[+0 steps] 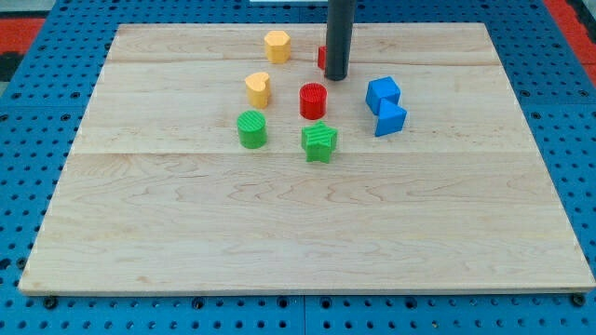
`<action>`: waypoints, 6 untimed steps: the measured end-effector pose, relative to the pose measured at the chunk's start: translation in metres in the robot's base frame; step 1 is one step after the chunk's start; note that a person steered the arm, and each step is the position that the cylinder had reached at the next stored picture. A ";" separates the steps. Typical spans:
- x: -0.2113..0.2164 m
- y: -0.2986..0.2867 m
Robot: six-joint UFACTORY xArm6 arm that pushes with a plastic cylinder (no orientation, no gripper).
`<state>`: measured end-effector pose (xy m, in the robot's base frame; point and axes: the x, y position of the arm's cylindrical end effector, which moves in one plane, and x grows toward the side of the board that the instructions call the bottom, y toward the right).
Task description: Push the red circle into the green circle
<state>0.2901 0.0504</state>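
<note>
The red circle stands on the wooden board near its top middle. The green circle stands a short way to its lower left, with a gap between them. My tip rests on the board just above and to the right of the red circle, apart from it. The dark rod rises straight up out of the view's top.
A green star block sits just below the red circle. A yellow heart-like block and a yellow hexagon lie to the upper left. Two blue blocks stand to the right. Another red block is mostly hidden behind the rod.
</note>
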 end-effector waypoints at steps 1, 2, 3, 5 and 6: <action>-0.022 0.003; -0.022 0.010; 0.040 0.001; 0.063 -0.119; 0.047 -0.130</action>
